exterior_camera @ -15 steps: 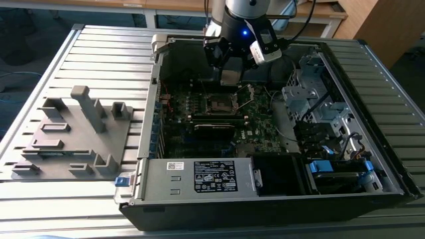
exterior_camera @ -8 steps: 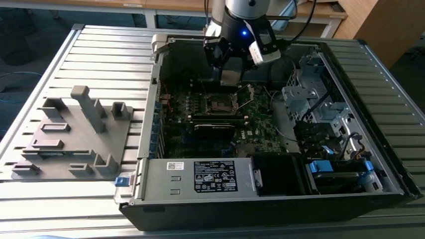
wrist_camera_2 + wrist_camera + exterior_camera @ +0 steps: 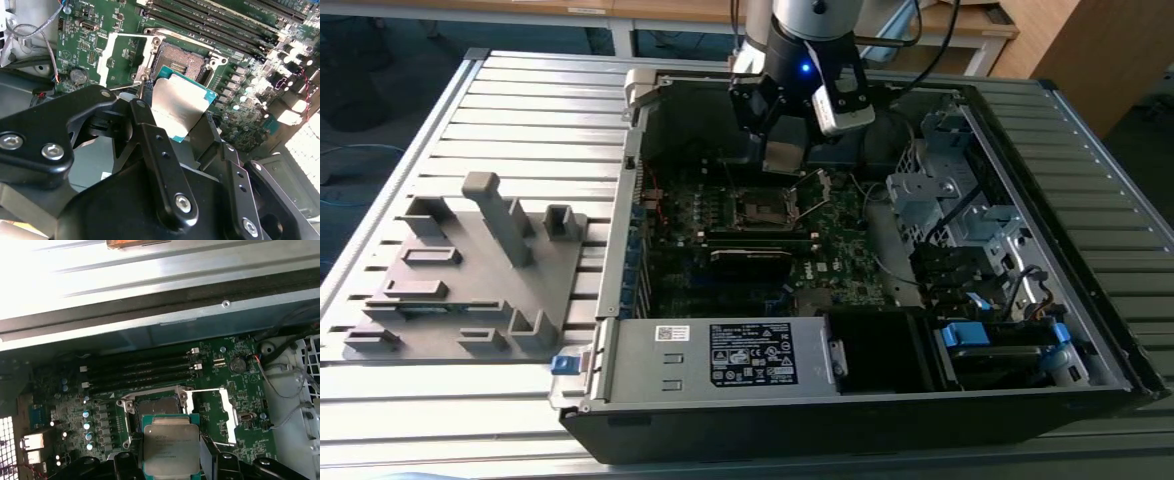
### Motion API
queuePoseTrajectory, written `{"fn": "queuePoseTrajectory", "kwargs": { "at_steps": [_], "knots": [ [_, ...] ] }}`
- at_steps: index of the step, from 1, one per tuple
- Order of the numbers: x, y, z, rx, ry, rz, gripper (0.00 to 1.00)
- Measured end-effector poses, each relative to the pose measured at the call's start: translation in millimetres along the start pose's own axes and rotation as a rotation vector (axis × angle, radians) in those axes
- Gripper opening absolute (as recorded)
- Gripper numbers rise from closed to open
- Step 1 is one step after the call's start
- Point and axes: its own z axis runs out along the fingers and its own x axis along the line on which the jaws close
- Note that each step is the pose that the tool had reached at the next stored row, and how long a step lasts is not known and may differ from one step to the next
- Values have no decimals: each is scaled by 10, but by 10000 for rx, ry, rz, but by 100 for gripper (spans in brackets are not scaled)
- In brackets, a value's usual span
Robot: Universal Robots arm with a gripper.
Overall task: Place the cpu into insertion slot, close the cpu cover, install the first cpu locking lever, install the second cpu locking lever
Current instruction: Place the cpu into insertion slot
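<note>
The arm reaches down into the open case on the slatted surface, with the gripper low over the far part of the board. In both wrist views the fingers are clamped on opposite edges of the cpu, silver top showing and a green rim around it.

The chip hangs just short of the slot, overlapping its near edge. It looks tilted rather than flat, and I cannot tell whether its leading corner touches the socket rim. In the first wrist view the cpu covers the near edge of the slot, whose dark contact field is mostly bare.

The cover is swung right back on its hinge and lies open beside the socket, its window showing board underneath. What I take for a thin lever stands free near the cover's edge, not hooked down.

So I would call this the first step, partly done: chip picked up and brought to the socket, but not seated. Setting it down, closing the cover and fastening both levers are all undone. The grey fixture sits well apart on the exterior view's left.
</note>
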Motion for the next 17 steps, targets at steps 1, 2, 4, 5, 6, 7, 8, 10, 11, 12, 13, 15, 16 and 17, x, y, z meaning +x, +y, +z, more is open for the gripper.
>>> {"fn": "queuePoseTrajectory", "kwargs": {
  "at_steps": [1, 2, 4, 5, 6, 7, 8, 10, 11, 12, 13, 15, 16, 17],
  "knots": [
    [0, 0, 0, 0, -1, 0, 54],
    [0, 0, 0, -1, -1, 1, 54],
    [0, 0, 1, -1, -1, 1, 54],
    [0, 0, 0, -1, -1, 2, 54],
    [0, 0, 1, -1, -2, 6, 54],
    [0, 0, 1, -2, -5, 38, 54],
    [0, 0, 2, -4, -12, 121, 54],
    [0, -1, 6, -9, -40, 432, 54],
    [0, -1, 7, -11, -55, 600, 54],
    [0, -1, 8, -12, -61, 675, 54],
    [0, -1, 8, -13, -62, 677, 54],
    [0, -1, 8, -19, -91, 1000, 54],
    [0, -1, 8, -17, -91, 1000, 54],
    [0, -1, 10, -16, -90, 999, 54]
  ]
}}
